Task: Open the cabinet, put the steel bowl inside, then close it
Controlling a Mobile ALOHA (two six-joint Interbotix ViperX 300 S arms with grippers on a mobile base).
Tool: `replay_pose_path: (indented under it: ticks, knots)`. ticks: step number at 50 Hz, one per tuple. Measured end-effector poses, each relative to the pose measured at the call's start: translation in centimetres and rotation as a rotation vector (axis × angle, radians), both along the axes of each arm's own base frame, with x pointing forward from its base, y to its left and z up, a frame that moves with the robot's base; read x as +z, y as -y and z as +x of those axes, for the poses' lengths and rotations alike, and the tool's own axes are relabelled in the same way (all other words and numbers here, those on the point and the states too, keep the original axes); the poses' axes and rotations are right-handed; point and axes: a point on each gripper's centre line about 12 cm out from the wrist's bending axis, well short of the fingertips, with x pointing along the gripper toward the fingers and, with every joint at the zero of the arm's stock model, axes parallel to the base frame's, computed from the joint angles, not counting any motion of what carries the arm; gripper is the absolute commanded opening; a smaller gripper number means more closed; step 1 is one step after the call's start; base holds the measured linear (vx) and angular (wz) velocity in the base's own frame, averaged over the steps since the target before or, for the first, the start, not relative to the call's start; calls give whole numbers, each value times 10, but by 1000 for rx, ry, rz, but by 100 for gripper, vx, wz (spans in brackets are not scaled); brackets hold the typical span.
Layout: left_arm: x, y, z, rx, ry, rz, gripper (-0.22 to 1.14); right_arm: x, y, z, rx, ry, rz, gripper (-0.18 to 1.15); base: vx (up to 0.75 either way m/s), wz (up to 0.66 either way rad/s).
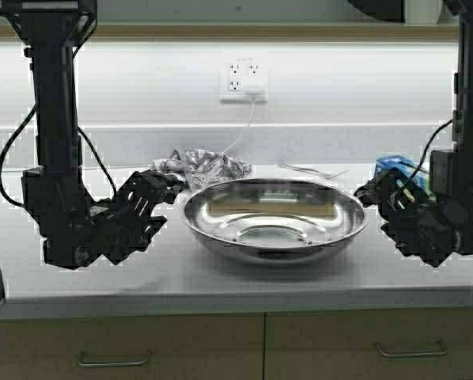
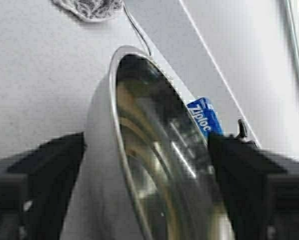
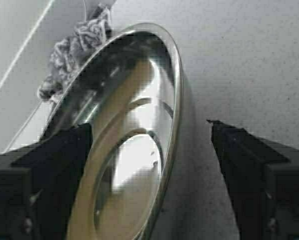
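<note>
The steel bowl (image 1: 274, 218) sits upright on the white countertop (image 1: 221, 273), wide, shallow and mirror-shiny. My left gripper (image 1: 170, 188) is open at the bowl's left rim. In the left wrist view (image 2: 147, 150) its fingers (image 2: 49, 170) stand one on each side of the bowl's (image 2: 154, 165) rim, apart from it. My right gripper (image 1: 370, 193) is open at the bowl's right rim. In the right wrist view (image 3: 149, 135) its fingers (image 3: 249, 165) also straddle the bowl's (image 3: 134, 150) rim without gripping. The wall cabinet's doors are out of view above.
A blue Ziploc box (image 1: 399, 168) stands behind my right gripper and shows in the left wrist view (image 2: 205, 116). A crumpled grey cloth (image 1: 205, 166) lies behind the bowl. A wall outlet (image 1: 243, 81) has a white cable hanging. Base drawer fronts with handles (image 1: 114, 360) lie below the counter edge.
</note>
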Motion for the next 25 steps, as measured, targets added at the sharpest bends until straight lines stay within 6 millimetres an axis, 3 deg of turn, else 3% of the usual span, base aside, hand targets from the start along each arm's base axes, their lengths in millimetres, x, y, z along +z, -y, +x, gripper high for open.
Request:
replay_pose_path:
  ticks: [11,25]
  knots:
    - [-14,1,20,-1,-24,-110,102,-20,13,20,36,-5,121,101,4,-1]
    - [-24,-2,31,9,-42,-124,101,-35,9,42,128,-1,274,95,2,-1]
